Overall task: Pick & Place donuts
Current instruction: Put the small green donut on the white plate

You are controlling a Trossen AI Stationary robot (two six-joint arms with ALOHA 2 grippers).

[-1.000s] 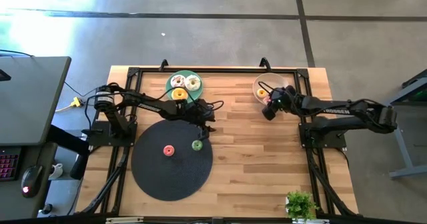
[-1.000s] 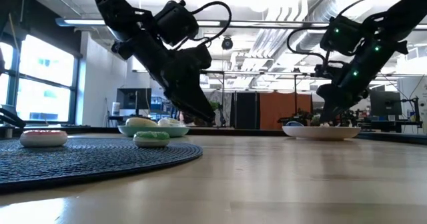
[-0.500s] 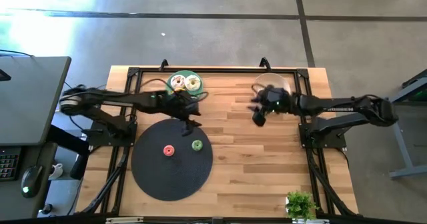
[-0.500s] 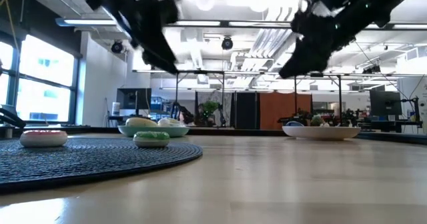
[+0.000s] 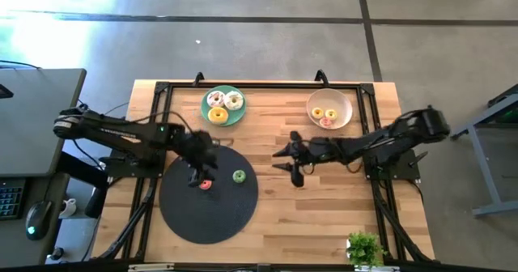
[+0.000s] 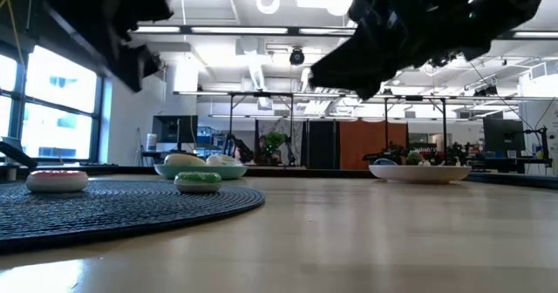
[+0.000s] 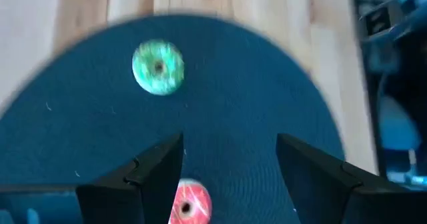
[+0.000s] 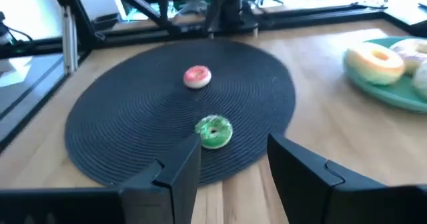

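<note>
- While two small donuts are left on the black mat (image 5: 209, 215), the step in hand looks like the approach for the next pick: a red donut (image 5: 205, 183) and a green donut (image 5: 239, 176) lie near each other on the mat's upper part, apart, neither one gripped.
- The left claw (image 5: 197, 175) hangs over the mat just beside the red donut, fingers spread and empty; in its wrist view the red donut (image 7: 187, 203) sits between the two fingers (image 7: 143, 177), with the green donut (image 7: 158, 67) farther ahead.
- The right claw (image 5: 292, 172) hovers over bare wood to the right of the mat, fingers spread, holding nothing; its wrist view looks across the mat with the green donut (image 8: 214, 131) nearest and the red donut (image 8: 197, 77) behind it.
- My judgement: the next move calls for the left claw to drop straight down around the red ring and close. The right claw needs to reach further in over the mat's edge for the green one, and the two arms must stay clear of each other, since the targets are close.
- The green plate (image 5: 232, 114) at the back of the surface (image 5: 324, 215) holds three larger frosted donuts: a white one, a pinkish one and a yellow one.
- The beige bowl (image 5: 341, 101) at the back right holds three small donuts, two yellow and one pink.
- In the low view, both mat donuts lie flat on the weave, the plate behind them.
</note>
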